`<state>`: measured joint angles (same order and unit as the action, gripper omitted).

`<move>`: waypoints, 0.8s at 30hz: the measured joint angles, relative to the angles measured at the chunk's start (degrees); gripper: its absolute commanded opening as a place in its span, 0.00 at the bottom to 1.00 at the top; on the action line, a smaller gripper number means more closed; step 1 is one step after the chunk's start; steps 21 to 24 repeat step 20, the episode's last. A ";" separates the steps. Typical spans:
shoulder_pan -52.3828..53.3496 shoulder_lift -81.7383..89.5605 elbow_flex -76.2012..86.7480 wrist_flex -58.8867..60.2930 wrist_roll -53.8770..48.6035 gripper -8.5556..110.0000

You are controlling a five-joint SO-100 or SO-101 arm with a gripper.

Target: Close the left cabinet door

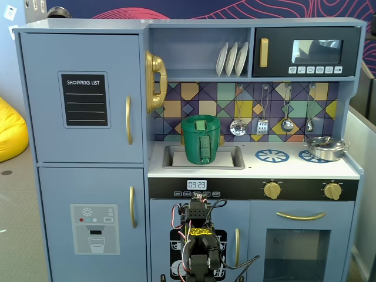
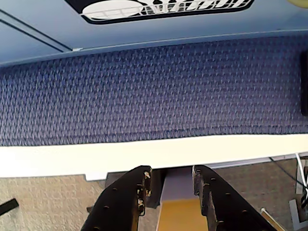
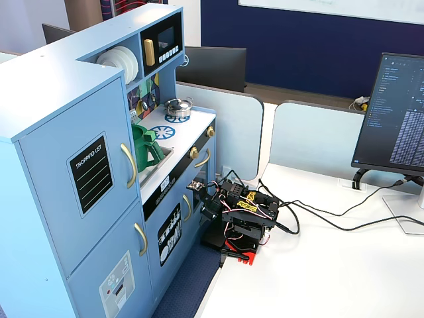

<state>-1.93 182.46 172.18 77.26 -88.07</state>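
Left cabinet door [image 1: 82,97] with chalkboard panel, upper left in a fixed view, looks flush shut already. Gripper [image 2: 169,190] folded low, fingers slightly apart, empty. Risk: needless reach could snag gold handle [image 1: 128,120], pulling door open

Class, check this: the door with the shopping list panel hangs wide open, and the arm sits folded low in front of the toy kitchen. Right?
Not quite. The shopping list door is shut flush, as both fixed views show. The arm does sit folded low in front of the toy kitchen.
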 measured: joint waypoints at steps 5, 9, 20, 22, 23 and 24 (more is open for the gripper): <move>0.00 0.00 0.00 0.00 0.09 0.09; 0.00 0.00 0.00 0.00 0.09 0.10; 0.00 0.00 0.00 0.00 0.09 0.12; 0.00 0.00 0.00 0.00 0.09 0.12; 0.00 0.00 0.00 0.00 0.09 0.12; 0.00 0.00 0.00 0.00 0.09 0.12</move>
